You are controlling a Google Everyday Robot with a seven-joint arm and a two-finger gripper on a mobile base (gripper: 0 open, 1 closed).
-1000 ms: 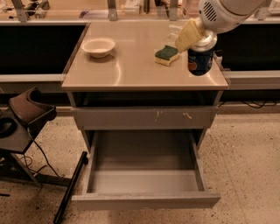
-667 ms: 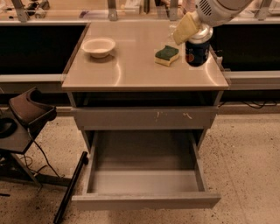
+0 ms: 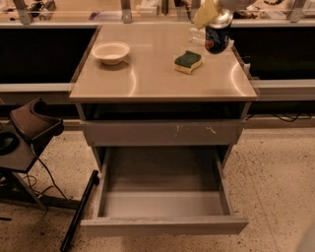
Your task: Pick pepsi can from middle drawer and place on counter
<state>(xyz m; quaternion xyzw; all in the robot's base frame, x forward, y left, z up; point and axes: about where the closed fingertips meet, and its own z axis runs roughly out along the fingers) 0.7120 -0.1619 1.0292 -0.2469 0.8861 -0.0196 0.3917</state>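
The pepsi can point(image 3: 217, 35), dark blue with a silver top, is at the far right of the counter point(image 3: 147, 78), tilted a little. My gripper point(image 3: 215, 18) comes in from the top edge and is shut on the can's upper part, with a pale yellow finger point(image 3: 204, 14) on its left side. The can's base hangs clear of the counter. The middle drawer point(image 3: 162, 225) is pulled fully open below and holds nothing visible.
A green-and-yellow sponge point(image 3: 187, 61) lies left of the can. A white bowl point(image 3: 110, 51) sits at the counter's far left. A clear bottle point(image 3: 196, 35) lies just behind the sponge. The scratched drawer front point(image 3: 162, 132) is closed. A brown chair point(image 3: 32, 125) stands at left.
My gripper has carried the can toward the back of the counter. The sponge, bowl and drawer have not moved.
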